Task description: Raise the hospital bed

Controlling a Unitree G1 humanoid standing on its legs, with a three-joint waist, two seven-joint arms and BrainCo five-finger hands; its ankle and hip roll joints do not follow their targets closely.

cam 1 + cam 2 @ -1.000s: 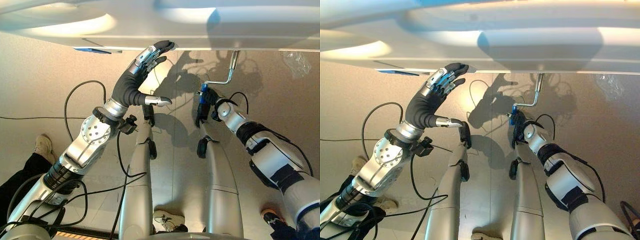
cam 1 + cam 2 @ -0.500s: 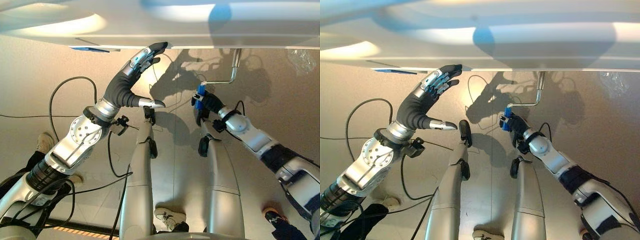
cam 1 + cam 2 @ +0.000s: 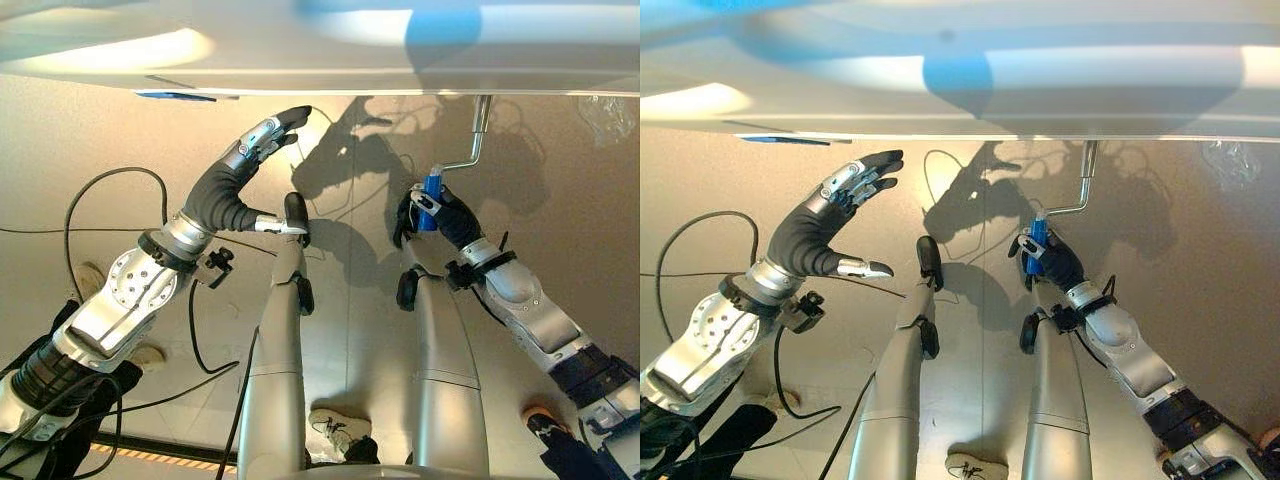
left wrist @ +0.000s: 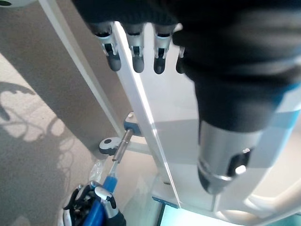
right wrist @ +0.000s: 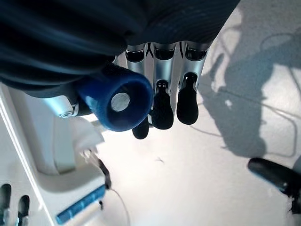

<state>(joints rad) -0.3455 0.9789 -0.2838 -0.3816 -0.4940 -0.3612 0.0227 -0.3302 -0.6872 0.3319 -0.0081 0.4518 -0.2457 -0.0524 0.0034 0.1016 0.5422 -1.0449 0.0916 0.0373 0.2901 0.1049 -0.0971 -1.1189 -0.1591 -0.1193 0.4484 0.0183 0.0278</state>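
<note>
The white hospital bed spans the top of the eye views. A silver crank hangs from its lower edge and ends in a blue grip. My right hand is shut on that grip; in the right wrist view the fingers curl around the blue grip. My left hand is open with straight fingers, its tips just below the bed's edge, to the left of the crank. The left wrist view looks past its fingers to the crank and the bed frame.
A person's shoes show on the beige floor at the lower middle, the left and the lower right. A clear plastic bag lies at the far right below the bed. A blue strip marks the bed's underside.
My right hand has swung the blue grip upward, turning the crank. My left hand has drifted down and to the left, away from the bed's edge.
</note>
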